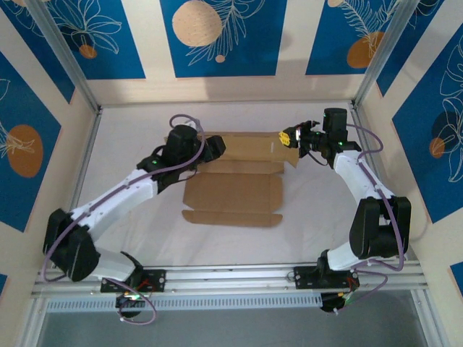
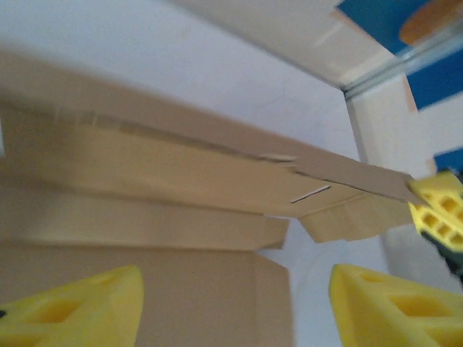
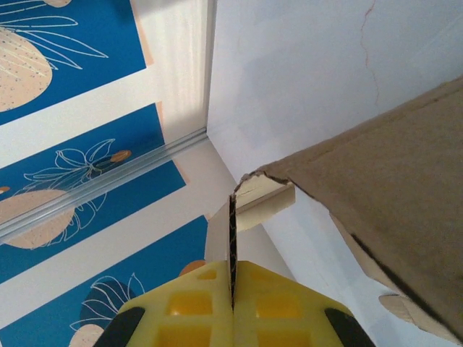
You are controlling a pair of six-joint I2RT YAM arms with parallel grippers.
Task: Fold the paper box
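Where the white table ends, cream walls hung with blue panels of pale leaves and orange discs close it in on three sides. Aluminium posts stand at the rear corners, and a slotted rail runs along the near edge. The paper box, plain brown card on every visible face, lies mid-table, its main panel flat and its long rear strip raised at its right end. From above, the right gripper sits at that strip's right end. Its wrist camera gives the closer detail: yellow pads pressed together on a thin card edge. The left gripper hovers near the strip's left end, its yellow fingers wide apart above the card. Its camera picks out a narrow slot cut in the strip.
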